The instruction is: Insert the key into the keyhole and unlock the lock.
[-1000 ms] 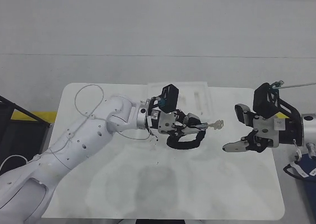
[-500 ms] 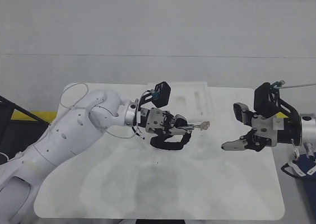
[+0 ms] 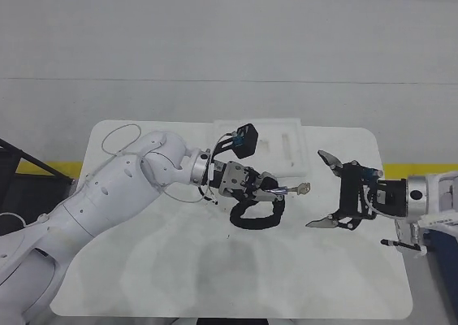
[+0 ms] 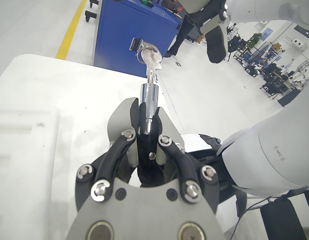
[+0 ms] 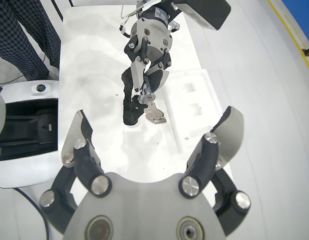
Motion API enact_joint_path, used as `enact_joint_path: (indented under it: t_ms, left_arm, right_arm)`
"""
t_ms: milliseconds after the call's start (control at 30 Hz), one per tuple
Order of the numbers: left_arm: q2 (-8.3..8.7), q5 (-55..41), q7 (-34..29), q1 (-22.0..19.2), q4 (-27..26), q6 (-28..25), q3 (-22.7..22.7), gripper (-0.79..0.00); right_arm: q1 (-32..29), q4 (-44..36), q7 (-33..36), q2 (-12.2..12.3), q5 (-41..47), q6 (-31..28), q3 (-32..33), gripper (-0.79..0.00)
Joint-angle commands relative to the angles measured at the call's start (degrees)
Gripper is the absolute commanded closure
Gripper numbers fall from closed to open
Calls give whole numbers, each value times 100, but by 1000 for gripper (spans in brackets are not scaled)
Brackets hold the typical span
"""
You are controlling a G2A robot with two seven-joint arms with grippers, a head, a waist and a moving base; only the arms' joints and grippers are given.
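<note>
My left gripper (image 3: 266, 192) is shut on the chrome cylinder of a lock (image 4: 149, 101), held above the table. The lock's black cable (image 3: 255, 213) hangs in a loop below it. A silver key (image 3: 300, 188) sticks out of the keyhole, pointing toward my right gripper (image 3: 321, 189). In the left wrist view the key (image 4: 151, 58) stands straight out of the cylinder with a ring on its head. My right gripper (image 5: 156, 118) is open, a short way from the key (image 5: 154, 114), with one finger on each side of the key's line. Nothing is between its fingers (image 4: 215, 48).
A white foam tray (image 3: 282, 142) with cut-out pockets lies at the back of the white table (image 3: 172, 268), just behind the lock. A blue cabinet (image 4: 134, 23) stands beyond the table's right edge. A cord loops near the table's back left corner (image 3: 119, 138).
My right gripper has moved left toward the key and turned, so its open fingers now face it. My left gripper shifted slightly left, then back right, still holding the lock.
</note>
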Motion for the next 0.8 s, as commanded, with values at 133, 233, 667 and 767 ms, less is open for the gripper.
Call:
enact_joint_path:
  t_ms: [133, 233, 667, 767]
  left_arm:
    - [-62, -290, -341, 12, -17, 0, 31, 0]
    - [-87, -358, -439, 70, -34, 0, 17, 0]
    - [-114, -506, -737, 310, -86, 0, -269, 0]
    - [-109, -528, -823, 359, -95, 0, -352, 0]
  right_arm:
    - [-73, -73, -400, -48, -670, -218, -129, -283]
    - [-58, -73, -408, -59, -894, -359, -194, -237]
    - [61, -169, -258, -81, -1474, -494, -393, -151]
    - [47, -130, -274, -85, -1431, -425, -420, -86]
